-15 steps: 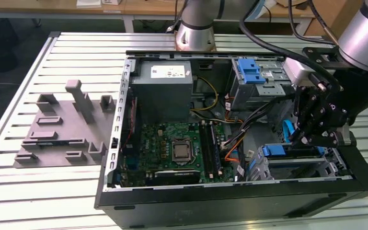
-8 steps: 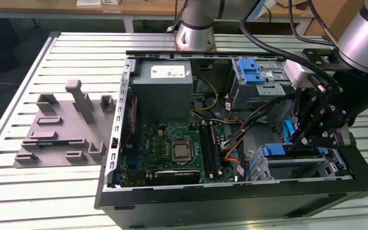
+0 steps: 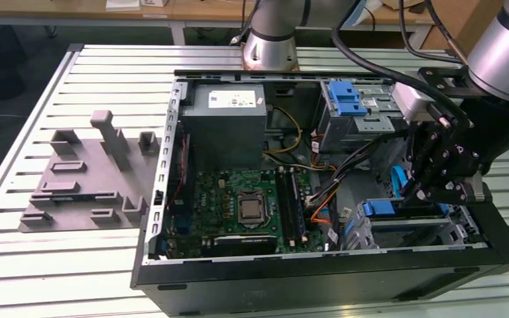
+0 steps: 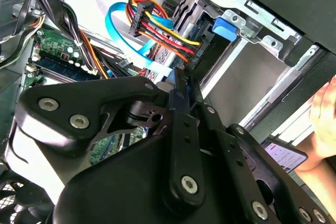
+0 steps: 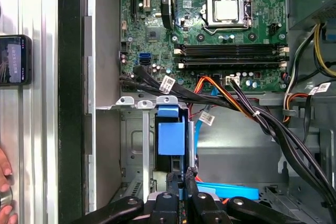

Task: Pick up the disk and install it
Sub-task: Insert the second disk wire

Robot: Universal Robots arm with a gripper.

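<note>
Hovering inside the open computer case (image 3: 162, 199), my gripper (image 5: 181, 179) sits at the drive cage (image 3: 413, 225) in the case's front corner, on the exterior view's right. My fingers (image 5: 173, 182) look pressed almost together, with nothing clearly between them. The disk (image 5: 171, 137) seems already seated in that cage, blue carrier tab showing, just beside my fingertips. A hand (image 4: 324, 114) rests outside the case wall.

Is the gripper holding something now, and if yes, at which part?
Nothing visible. The gripper has its fingers closed together with nothing between them, just above the blue carrier seated in the drive bay.
</note>
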